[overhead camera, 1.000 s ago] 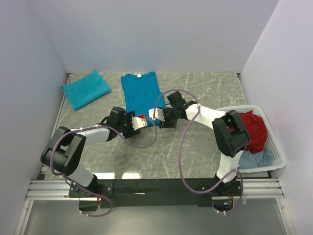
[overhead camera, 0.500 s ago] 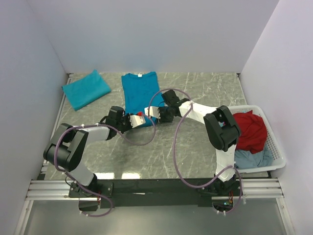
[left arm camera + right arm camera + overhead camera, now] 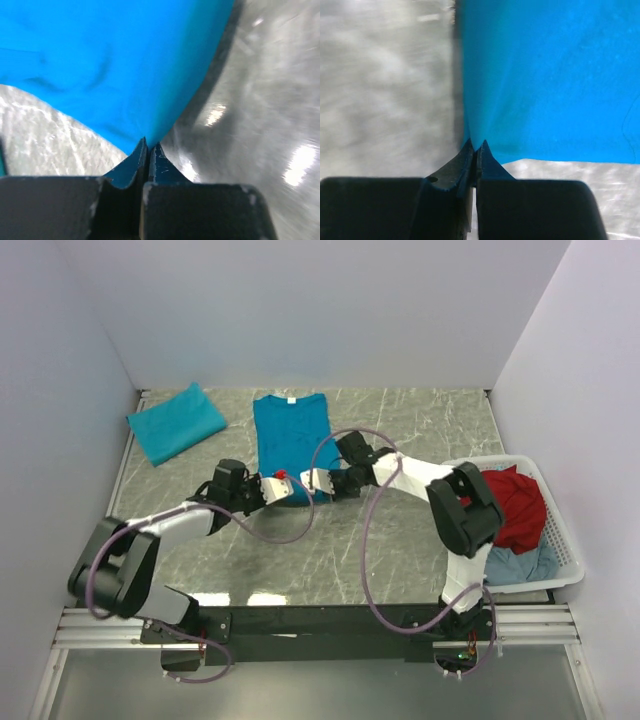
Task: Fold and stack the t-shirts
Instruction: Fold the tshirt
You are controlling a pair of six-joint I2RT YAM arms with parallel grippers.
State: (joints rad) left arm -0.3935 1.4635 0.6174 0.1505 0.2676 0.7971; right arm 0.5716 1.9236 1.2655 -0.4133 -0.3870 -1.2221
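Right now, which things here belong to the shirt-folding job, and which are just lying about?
In the job: spread teal t-shirt, its near hem pinched by the left hand and right hand; folded teal t-shirt.
Lying about: white basket, red garment and pale blue cloth inside it.

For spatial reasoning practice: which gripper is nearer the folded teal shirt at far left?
Left. Both clamp the flat shirt; the left gripper is right of the folded shirt, the right gripper farther right.
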